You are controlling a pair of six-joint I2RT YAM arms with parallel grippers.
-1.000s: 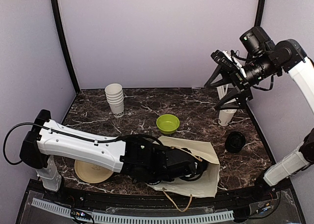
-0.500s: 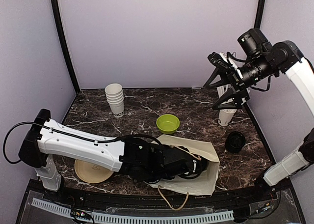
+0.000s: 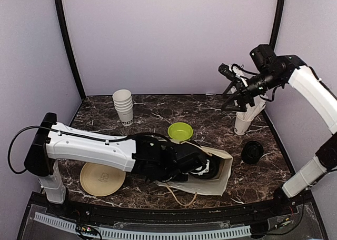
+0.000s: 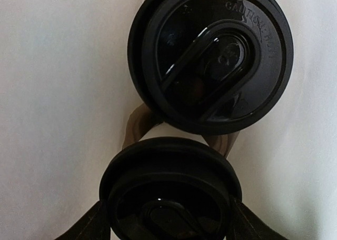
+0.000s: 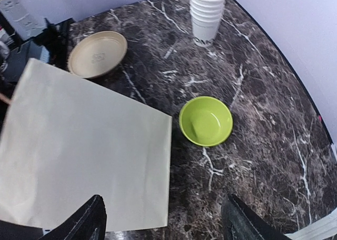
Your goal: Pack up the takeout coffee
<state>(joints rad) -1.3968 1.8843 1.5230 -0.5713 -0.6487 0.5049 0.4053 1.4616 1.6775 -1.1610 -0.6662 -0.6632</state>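
Takeout coffee is inside the paper bag, seen lid-on in the left wrist view, with the left gripper closed about it: a finger shows hard against each side of the black lid. A second lidded cup sits just beyond it in the bag, their lids nearly touching, with parts of a brown cup holder showing between them. Step in hand, as judged: seating the cup and letting go. Whether its base already bears on the bag cannot be told, as the lid hides everything beneath. To do it well, the cup should be eased in beside its neighbour without nudging that lid. The fingers should part only a little, since the bag walls are close. They should then draw back along the line of entry, clear of the cord, so that the bag is not dragged. Left arm pose: stretched low across the table from its base, forearm nearly level, wrist buried in the bag mouth near the green bowl. Right arm pose: raised high at the rear right above the cup of straws, with the right gripper spread wide, empty and angled down toward the bag.
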